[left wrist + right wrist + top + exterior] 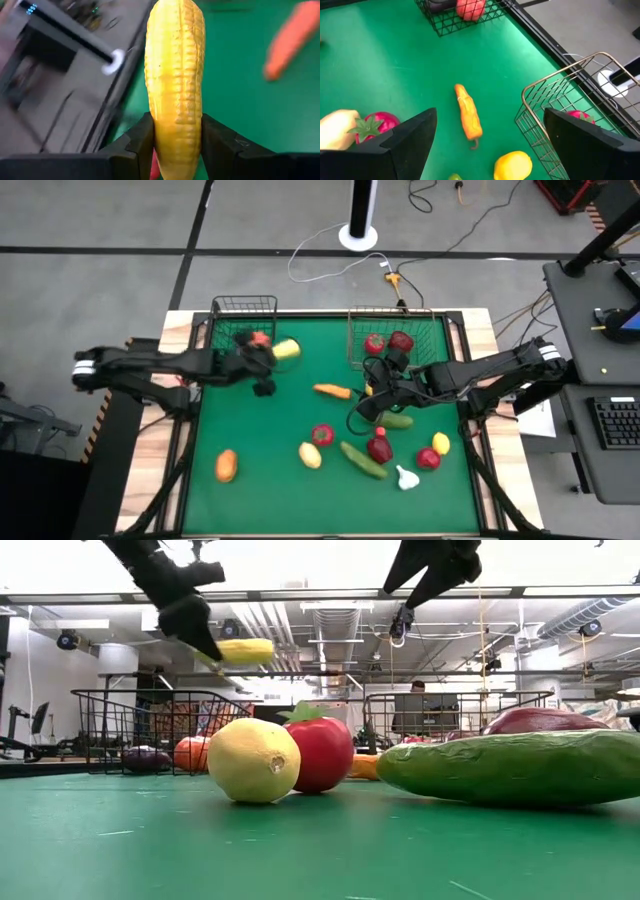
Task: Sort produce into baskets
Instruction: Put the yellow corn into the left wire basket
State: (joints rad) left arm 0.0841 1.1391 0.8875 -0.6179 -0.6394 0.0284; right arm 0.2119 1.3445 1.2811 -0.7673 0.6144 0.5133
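Observation:
My left gripper (270, 353) is shut on a yellow corn cob (287, 349) in the air just right of the narrow black wire basket (245, 315). In the low view the cob (245, 650) hangs level, high above the table. That basket holds a red piece (470, 7) and a purple eggplant (145, 756). My right gripper (490, 145) is wide open and empty, above the table by the near left corner of the wider brownish basket (392, 330). That basket holds a red piece (375, 343) and a dark red piece (401, 341). My left gripper pinches the corn cob between its two fingers (142, 142), on the cob's two opposite sides near its gripper-side end (175, 135). The cob runs on along the fingers and sticks out well past them. It is lifted clear of the table and about level.
Loose produce lies on the green mat: an orange carrot (332, 391), a yellow lemon (512, 165) under my right gripper, a red tomato (322, 434), a pale yellow piece (310, 455), an orange piece (226, 465), two cucumbers (363, 460), a dark red piece (379, 448) and white garlic (406, 477).

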